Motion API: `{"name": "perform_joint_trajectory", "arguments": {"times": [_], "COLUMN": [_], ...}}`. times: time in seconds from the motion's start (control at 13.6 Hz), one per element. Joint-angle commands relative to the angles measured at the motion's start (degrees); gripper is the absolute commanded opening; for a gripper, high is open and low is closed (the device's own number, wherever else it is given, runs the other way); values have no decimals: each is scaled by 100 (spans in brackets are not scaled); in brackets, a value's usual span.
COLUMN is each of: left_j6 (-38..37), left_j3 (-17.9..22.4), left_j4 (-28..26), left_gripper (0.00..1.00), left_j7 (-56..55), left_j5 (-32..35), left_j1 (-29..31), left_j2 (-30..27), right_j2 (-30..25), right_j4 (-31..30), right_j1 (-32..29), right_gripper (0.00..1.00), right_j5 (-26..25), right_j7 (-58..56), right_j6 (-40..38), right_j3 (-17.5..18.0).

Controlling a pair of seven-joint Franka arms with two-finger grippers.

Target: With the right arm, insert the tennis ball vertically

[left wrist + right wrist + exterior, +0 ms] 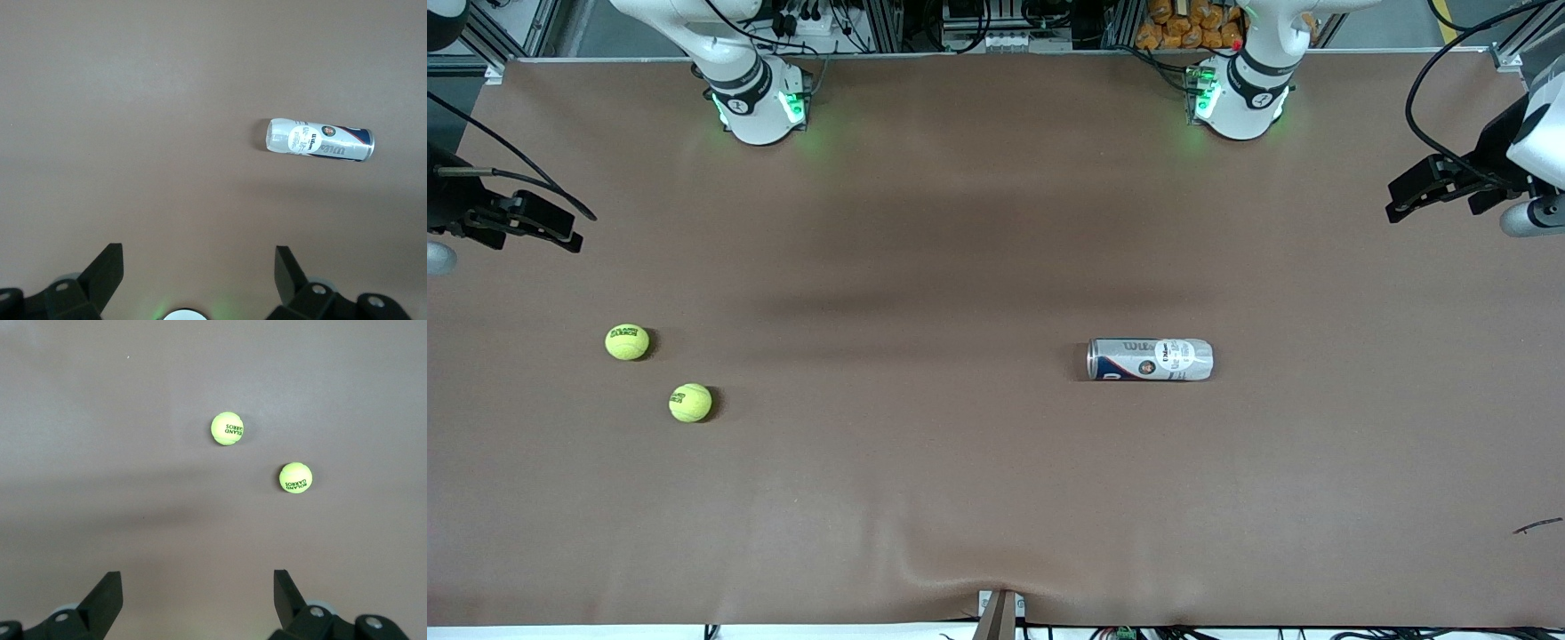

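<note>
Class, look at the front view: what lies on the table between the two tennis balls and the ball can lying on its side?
Nothing. The front view shows only bare brown table between the tennis balls and the Wilson can.

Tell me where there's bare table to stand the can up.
The widest bare patch lies between the two tennis balls and the lying can. The strip nearer the front camera is bare too. Only around the balls is it tighter. Both grippers wait open at the table's ends.

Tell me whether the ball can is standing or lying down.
Lying down: the ball can rests lengthwise on its side on the table.
</note>
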Motion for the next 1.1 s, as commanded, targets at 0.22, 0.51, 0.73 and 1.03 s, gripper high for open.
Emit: {"name": "perform_joint_trajectory", "arguments": {"times": [0.22, 0.51, 0.73, 1.03], "left_j6": [-152, -188, -231, -266], "left_j3": [-8, 9, 1, -26], "left_j4": [61, 87, 69, -9], "left_gripper": [100, 100, 100, 100], "left_j7": [44, 53, 123, 403], "left_j5": [37, 37, 37, 37], "left_j1": [30, 100, 100, 74], "left_j2": [-53, -27, 0, 26], "right_j2": [4, 4, 4, 4], "right_j4": [47, 47, 47, 47], "right_j1": [-35, -35, -35, -35], "right_gripper": [100, 100, 100, 100], "right_j5": [65, 65, 65, 65], "right_j7": [-9, -9, -9, -9], "right_j6": [-49, -58, -49, -40], "right_j3": [26, 26, 26, 26]}}
